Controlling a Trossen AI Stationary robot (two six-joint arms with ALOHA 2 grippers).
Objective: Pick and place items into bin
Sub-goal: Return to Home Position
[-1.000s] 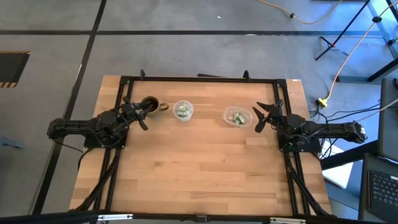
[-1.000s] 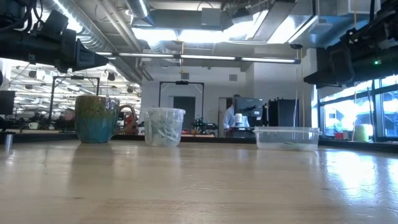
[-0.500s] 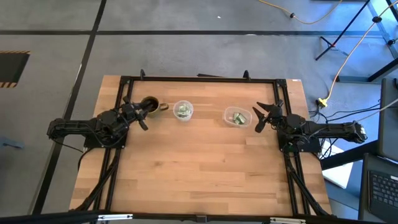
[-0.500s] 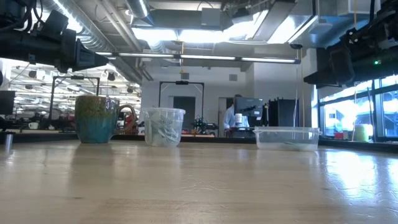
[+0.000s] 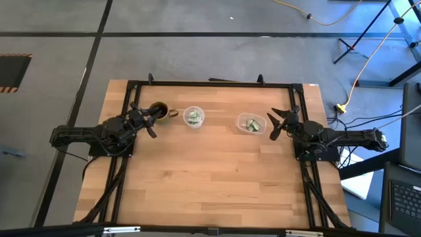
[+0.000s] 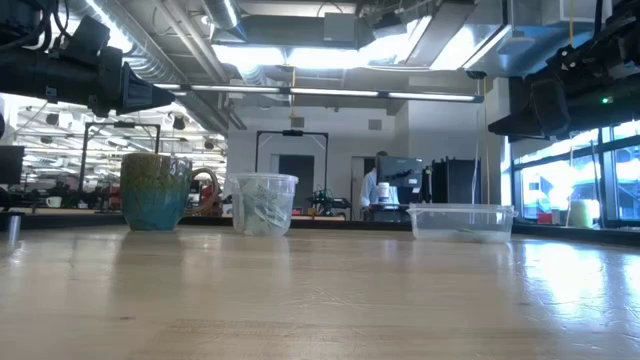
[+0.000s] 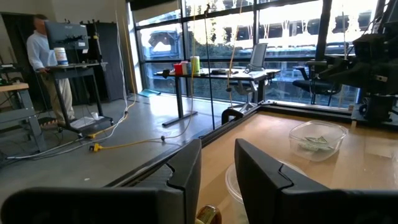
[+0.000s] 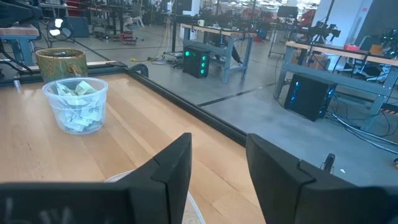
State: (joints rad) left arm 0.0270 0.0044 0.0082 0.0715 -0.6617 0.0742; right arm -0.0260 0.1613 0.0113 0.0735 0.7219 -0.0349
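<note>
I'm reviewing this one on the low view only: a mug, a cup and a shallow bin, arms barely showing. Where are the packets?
Observer: The high view shows packets only inside the clear cup and the shallow bin.
Operator: And the grippers?
Observer: The left gripper sits close beside the mug; the right gripper is beside the shallow bin.
Operator: Open or shut?
Observer: Each wrist view shows its fingers apart with nothing between them.
</note>
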